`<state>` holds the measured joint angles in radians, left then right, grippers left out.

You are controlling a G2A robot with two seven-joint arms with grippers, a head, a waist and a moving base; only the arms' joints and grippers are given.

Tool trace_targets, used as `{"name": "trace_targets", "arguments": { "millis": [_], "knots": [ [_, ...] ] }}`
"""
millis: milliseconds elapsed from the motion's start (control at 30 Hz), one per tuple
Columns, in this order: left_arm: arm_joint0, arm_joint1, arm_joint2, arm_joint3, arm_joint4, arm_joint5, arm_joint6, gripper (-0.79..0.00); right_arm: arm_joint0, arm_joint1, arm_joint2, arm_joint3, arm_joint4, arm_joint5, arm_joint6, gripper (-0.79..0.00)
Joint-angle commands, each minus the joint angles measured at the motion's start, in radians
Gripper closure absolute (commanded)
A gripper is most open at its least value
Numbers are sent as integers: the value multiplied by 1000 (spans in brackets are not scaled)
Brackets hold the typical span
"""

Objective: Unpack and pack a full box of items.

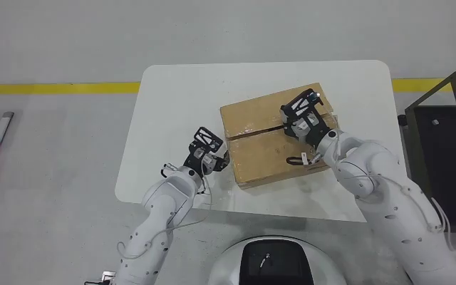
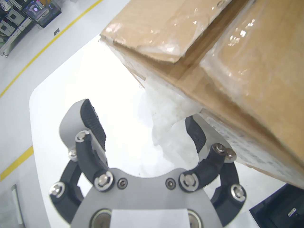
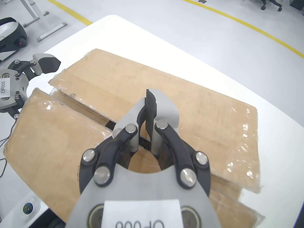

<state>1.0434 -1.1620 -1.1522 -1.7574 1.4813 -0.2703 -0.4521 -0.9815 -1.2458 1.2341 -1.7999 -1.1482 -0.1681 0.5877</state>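
The brown cardboard box [image 1: 263, 153], flaps [image 3: 133, 81] glossy with clear tape [image 2: 166, 46], sits on the white rounded table [image 1: 171, 107]. Full, it is probably heavy (stiff board, slick tape), so a flap's free edge at the seam [image 1: 256, 132] looks the best hold. The right gripper [image 3: 149, 100], pinched shut and empty, hangs over that seam; the left gripper [image 2: 140, 119] gapes wide, empty, beside the box's left side.

The cardboard box [image 1: 274, 142] under the right gripper [image 3: 148, 105] is brown and matt, like thick rough paper. Shiny, crinkly clear tape [image 2: 163, 47] covers its flaps. The table [image 2: 95, 77] by the left gripper [image 2: 139, 115] is white, smooth and a bit shiny. Both grippers have dull grey metal fingers [image 3: 166, 110], black ridged rubber pads [image 2: 93, 122] and shiny screws [image 2: 102, 180].
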Motion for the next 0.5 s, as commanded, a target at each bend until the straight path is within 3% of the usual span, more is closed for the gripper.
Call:
{"name": "trace_targets", "arguments": {
  "millis": [0,100,233,467],
  "knots": [
    [2,0,-3,-10,5,3,6,-289,2,-1,-3,2,-1,3,-2,0],
    [13,0,-15,-31,11,9,13,0,5,-2,-7,4,-2,9,-3,0],
    [31,2,-36,-58,24,18,19,-6,8,-3,-11,8,-2,10,-2,0],
    [64,6,-56,-106,74,6,14,-114,12,-5,-19,12,0,9,-4,0]
  ]
}}
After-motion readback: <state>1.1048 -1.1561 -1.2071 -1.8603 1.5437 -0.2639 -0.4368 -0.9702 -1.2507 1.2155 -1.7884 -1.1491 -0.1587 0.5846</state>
